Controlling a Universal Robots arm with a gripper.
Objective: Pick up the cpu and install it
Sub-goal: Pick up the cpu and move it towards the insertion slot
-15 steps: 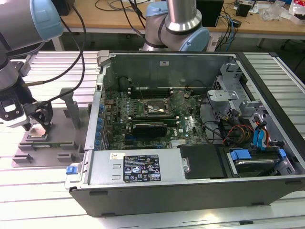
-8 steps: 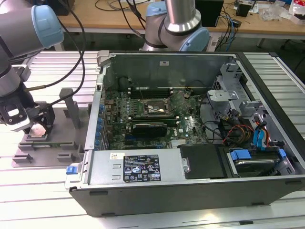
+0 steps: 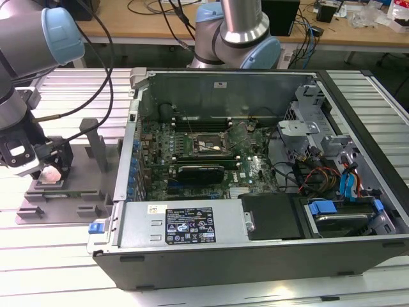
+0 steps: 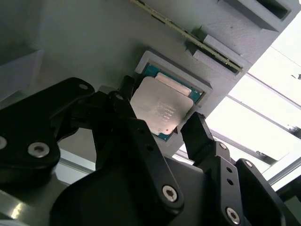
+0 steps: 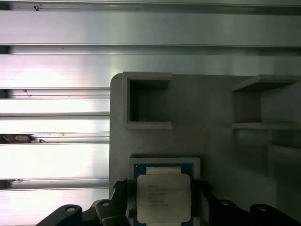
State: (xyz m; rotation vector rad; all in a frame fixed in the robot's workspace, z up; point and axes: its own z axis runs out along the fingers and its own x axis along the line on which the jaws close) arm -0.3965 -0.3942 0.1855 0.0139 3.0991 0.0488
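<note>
Since the gripper [image 3: 51, 173] is parked over the fixture and not the case, I'd call this the pick-up stage, with the install not started. Going big to small: the open computer case [image 3: 255, 259] takes up most of the exterior view. The arm [image 3: 25, 38] reaches down at the exterior view's left, well apart from the case, over the grey fixture tray [image 3: 77, 198] on the slatted table [image 3: 38, 256]. Inside the case the motherboard socket [image 3: 206, 146] looks bare as far as I can tell. So the exterior view gives you the whole layout and how far tray and socket are from each other, and both wrist views give the close-up. The cpu [image 5: 163, 197] lies flat in its square pocket in the tray, silver top up. The fingers [image 4: 197, 129] are spread on either side of it, not pinching anything yet. The first wrist view looks square down on it, so centring is easy to check, while the second wrist view comes in slanted and shows the fingertips flanking the chip. My guess is a clean grab needs an even squeeze on opposite edges and a straight lift, or it'll cock in the pocket.
</note>
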